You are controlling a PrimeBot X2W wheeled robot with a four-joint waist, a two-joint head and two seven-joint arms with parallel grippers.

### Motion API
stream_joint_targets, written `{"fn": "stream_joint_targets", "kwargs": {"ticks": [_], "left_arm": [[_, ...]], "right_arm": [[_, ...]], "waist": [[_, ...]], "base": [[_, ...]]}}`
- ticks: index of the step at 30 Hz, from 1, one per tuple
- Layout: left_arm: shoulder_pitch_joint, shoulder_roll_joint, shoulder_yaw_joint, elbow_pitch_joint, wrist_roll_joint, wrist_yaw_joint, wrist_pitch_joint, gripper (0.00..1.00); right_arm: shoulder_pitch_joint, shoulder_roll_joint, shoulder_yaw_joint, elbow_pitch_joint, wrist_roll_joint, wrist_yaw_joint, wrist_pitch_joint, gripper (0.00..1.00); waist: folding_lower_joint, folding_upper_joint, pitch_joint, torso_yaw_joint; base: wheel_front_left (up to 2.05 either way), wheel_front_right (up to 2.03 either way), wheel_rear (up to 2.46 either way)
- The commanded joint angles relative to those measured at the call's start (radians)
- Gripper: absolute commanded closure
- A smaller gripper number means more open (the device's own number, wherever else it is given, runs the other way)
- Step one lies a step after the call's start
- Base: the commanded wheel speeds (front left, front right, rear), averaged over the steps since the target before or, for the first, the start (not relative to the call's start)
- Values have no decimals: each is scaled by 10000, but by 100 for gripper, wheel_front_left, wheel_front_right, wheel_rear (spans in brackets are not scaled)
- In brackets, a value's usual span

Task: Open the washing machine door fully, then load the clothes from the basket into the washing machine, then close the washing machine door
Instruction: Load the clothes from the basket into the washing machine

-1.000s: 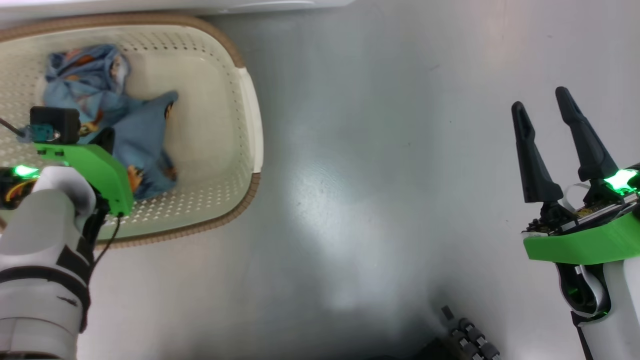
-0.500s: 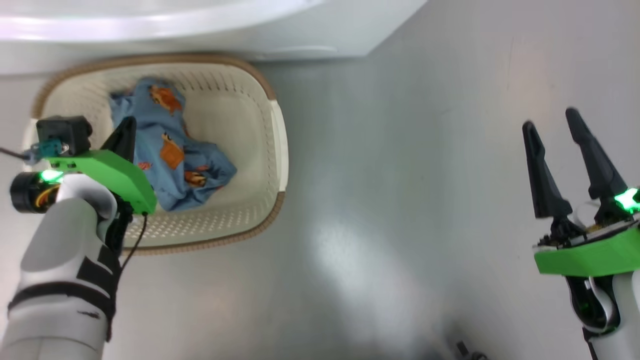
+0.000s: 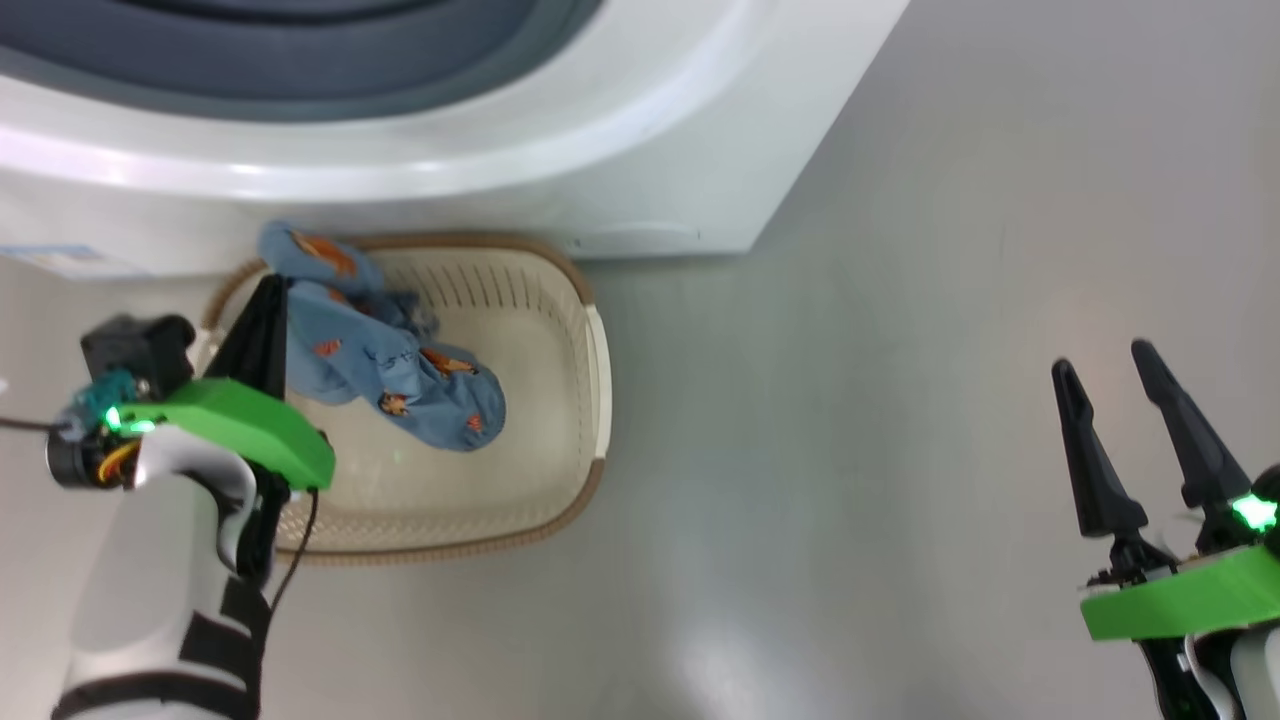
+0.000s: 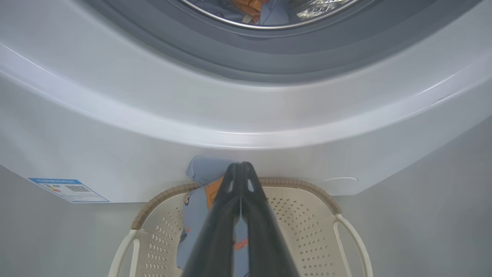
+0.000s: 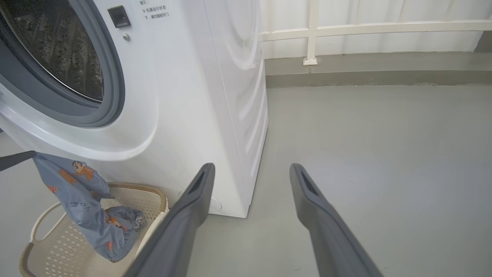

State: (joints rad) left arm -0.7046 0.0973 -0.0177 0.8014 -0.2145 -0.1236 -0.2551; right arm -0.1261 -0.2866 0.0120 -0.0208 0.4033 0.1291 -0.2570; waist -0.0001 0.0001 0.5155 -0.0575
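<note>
My left gripper (image 3: 270, 285) is shut on one of the clothes, a light-blue garment (image 3: 390, 370) with orange figures. It hangs from the fingertips down into the cream basket (image 3: 592, 350). In the left wrist view the shut gripper (image 4: 240, 167) points at the white washing machine (image 4: 230, 115), with the garment (image 4: 203, 171) pinched at its tips. More blue and orange fabric (image 4: 265, 9) shows inside the drum. From the right wrist the garment (image 5: 82, 196) dangles over the basket (image 5: 159, 196). My right gripper (image 3: 1100, 360) stands open over bare floor. The washing machine door is out of view.
The basket stands on the floor against the machine's front, under the grey gasket (image 5: 115, 96). A blue label sticker (image 4: 67, 189) is on the lower left of the front panel. Grey floor (image 5: 384, 154) stretches to the right of the machine, up to a white railing (image 5: 311, 34).
The head camera has tilted up, bringing the machine's front into view. My left gripper has lifted the garment from the basket floor, and it now hangs from the fingertips.
</note>
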Motion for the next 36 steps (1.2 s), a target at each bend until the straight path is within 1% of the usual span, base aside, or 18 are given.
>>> {"fn": "stream_joint_targets", "kwargs": {"ticks": [1, 8, 16, 17, 22, 28, 32, 36], "left_arm": [[477, 249, 335, -510, 110, -29, -65, 100], [1752, 135, 650, -1881, 300, -54, -66, 100], [3303, -42, 1008, -3510, 460, -64, -66, 100], [3303, -42, 1008, -3510, 460, -64, -66, 100], [4421, -196, 1373, -4492, 441, -65, -66, 100], [5577, -379, 1710, -5604, 363, 7, -66, 100], [5961, -437, 1731, -5980, 283, 49, -66, 100], [6012, -459, 1637, -6134, 197, 69, -66, 100]], "right_arm": [[407, -110, 58, -152, -129, 16, -48, 0], [1048, 37, -132, -1, -180, 16, -48, 0], [1693, 116, -329, 53, -247, 16, -48, 0], [1693, 116, -329, 53, -247, 16, -48, 0], [2039, 191, -450, 77, -278, 16, -48, 0], [2344, 296, -594, 50, -299, 16, -48, 0], [2454, 336, -636, 27, -310, 16, -48, 0], [2480, 367, -630, 15, -320, 16, -48, 0]], "waist": [[1, -1, -942, 131], [1, -1, -1941, 117], [1, -1, -2769, 93], [1, -1, -2769, 93], [1, -1, -3175, 32], [1, -1, -3416, -30], [1, -1, -3471, -56], [1, -1, -3454, -94]], "base": [[0, 0, 0], [0, 0, 0], [0, 0, 0], [0, 0, 0], [0, 0, 0], [0, 0, 0], [0, 0, 0], [0, 0, 0]]}}
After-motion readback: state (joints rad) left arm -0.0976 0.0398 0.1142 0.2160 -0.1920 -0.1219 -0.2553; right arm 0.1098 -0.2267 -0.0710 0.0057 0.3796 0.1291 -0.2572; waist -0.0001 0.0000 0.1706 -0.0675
